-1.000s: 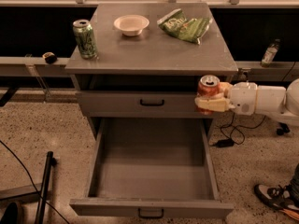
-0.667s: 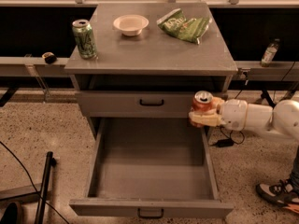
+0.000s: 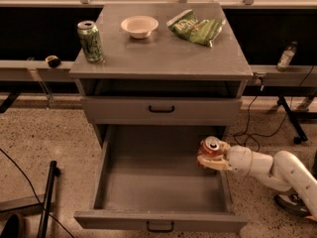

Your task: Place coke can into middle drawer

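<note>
Delivery is the step in hand: the tool (image 3: pixel 210 157), clamped on the coke can (image 3: pixel 212 147), holds it upright at the right wall of the open middle drawer (image 3: pixel 148 182), seemingly just inside the tray and above its floor. The next move, as I judge it, calls for a short carry leftward, clear of that wall, then a straight lowering until the can's base meets the tray floor, and only then a release. The green soda can (image 3: pixel 90 41), bowl (image 3: pixel 139 26) and chip bag (image 3: pixel 195 28) on the table (image 3: pixel 163 58) play no part.
</note>
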